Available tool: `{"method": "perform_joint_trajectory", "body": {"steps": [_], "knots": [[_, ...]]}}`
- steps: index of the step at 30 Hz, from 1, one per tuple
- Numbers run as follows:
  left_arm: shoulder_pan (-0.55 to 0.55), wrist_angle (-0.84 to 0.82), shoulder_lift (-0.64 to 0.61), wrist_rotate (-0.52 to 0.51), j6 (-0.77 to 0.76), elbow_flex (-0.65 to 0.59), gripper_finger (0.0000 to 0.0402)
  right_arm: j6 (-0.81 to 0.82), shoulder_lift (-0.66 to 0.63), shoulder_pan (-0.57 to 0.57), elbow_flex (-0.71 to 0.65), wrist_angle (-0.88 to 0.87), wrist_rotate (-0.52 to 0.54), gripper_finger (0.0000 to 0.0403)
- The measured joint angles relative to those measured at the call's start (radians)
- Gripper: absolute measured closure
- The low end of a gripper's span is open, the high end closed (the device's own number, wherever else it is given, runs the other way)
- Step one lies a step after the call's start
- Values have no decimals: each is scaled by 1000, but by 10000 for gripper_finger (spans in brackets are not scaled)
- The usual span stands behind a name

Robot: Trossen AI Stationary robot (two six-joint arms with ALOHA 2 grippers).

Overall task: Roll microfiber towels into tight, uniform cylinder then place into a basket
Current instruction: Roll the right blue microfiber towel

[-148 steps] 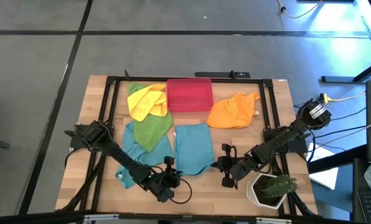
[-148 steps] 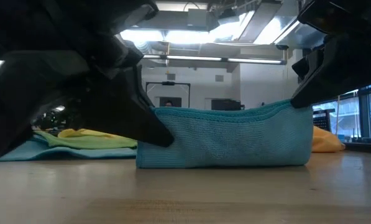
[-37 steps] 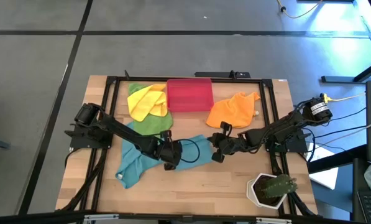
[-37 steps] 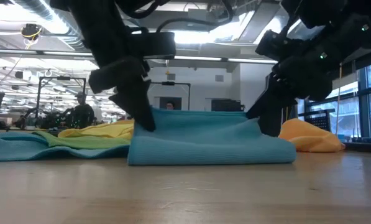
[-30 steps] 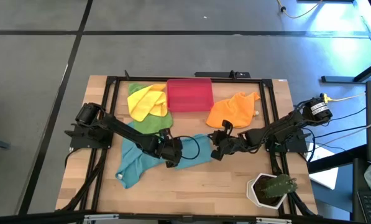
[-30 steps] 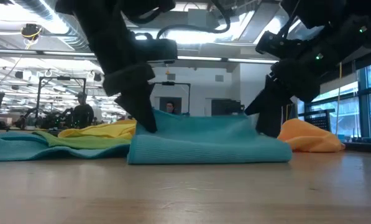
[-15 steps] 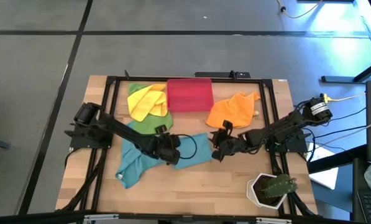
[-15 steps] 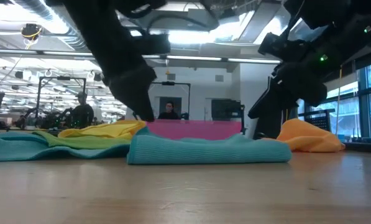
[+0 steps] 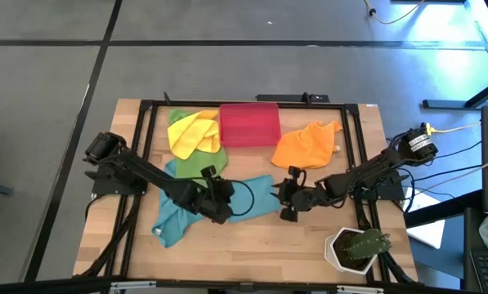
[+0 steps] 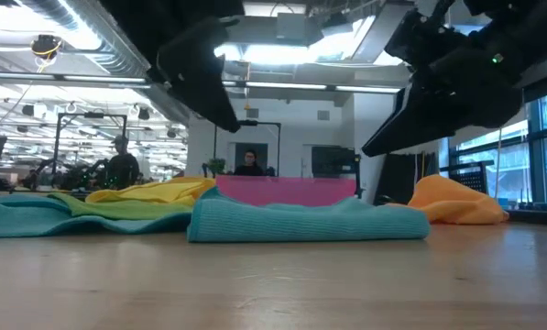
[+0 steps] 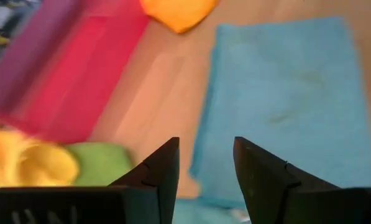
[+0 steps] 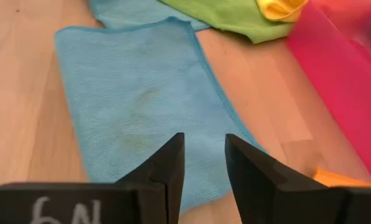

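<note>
The flat blue towel lies mid-picture between the left claw and right claw; both are part open and empty.

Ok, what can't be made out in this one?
- Basket inside: high view shows flat red only; low view shows just its rim behind the folded teal towel.
- Second teal towel: left arm crosses it in the high view.
- Left wrist view: basket blurred.

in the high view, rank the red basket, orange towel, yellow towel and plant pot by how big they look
1. Red basket and orange towel: they look about alike in area, so I won't rank them.
2. Yellow towel, partly bunched.
3. Plant pot, smallest, though its plant hides part of it.
</note>
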Motion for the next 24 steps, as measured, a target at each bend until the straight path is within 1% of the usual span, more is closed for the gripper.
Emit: {"method": "perform_joint_trajectory", "body": {"steps": [3, 7, 9, 14, 19, 21, 24], "knots": [[0, 63, 1, 55, 0, 0, 264, 0, 0, 2, 0, 1, -46, 288], [0, 147, 1, 109, 12, 0, 264, -15, 0, 5, 0, 1, -194, 288], [1, 195, 1, 136, 48, 0, 265, -45, 0, 21, 0, 1, -239, 288], [-6, 289, 1, 140, 126, 0, 265, -104, 0, 53, 0, 1, -244, 288], [-18, 300, 9, 142, 135, 0, 265, -106, 0, 56, 0, 0, -244, 288], [-26, 300, 20, 151, 133, 0, 265, -89, 0, 58, 0, 0, -248, 288], [-42, 344, 52, 160, 131, 2, 265, -35, 0, 73, 0, -11, -288, 287]]}}
